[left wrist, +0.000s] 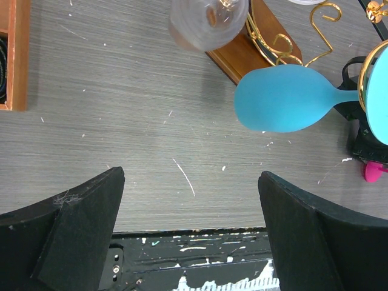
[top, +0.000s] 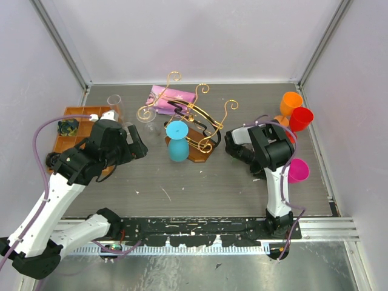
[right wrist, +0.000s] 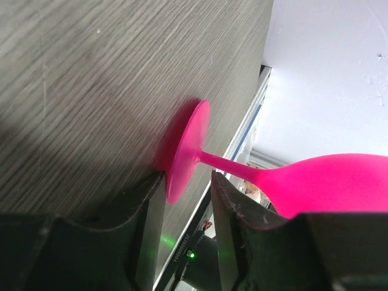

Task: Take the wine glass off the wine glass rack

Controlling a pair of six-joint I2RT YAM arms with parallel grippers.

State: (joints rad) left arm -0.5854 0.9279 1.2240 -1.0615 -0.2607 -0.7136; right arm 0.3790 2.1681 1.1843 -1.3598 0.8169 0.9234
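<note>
The wine glass rack (top: pixel 193 115) is gold wire on a brown wooden base (top: pixel 201 155), mid-table. A blue wine glass (top: pixel 177 143) hangs upside down from its front rail, also seen in the left wrist view as a blue wine glass (left wrist: pixel 284 100). A clear glass (left wrist: pixel 208 21) hangs beside it. My left gripper (top: pixel 137 144) (left wrist: pixel 191 200) is open wide over bare table, left of the rack. A pink wine glass (top: pixel 297 170) stands at the right. My right gripper (right wrist: pixel 188 188) is open, its fingers (right wrist: pixel 229 200) loosely either side of the pink foot (right wrist: pixel 187 151).
An orange wine glass (top: pixel 291 102) and a red one (top: pixel 301 117) stand at the back right. An orange compartment tray (top: pixel 75 125) lies at the left, a clear glass (top: pixel 115 103) by it. A pink packet (top: pixel 171 97) lies behind the rack. Walls close in on three sides.
</note>
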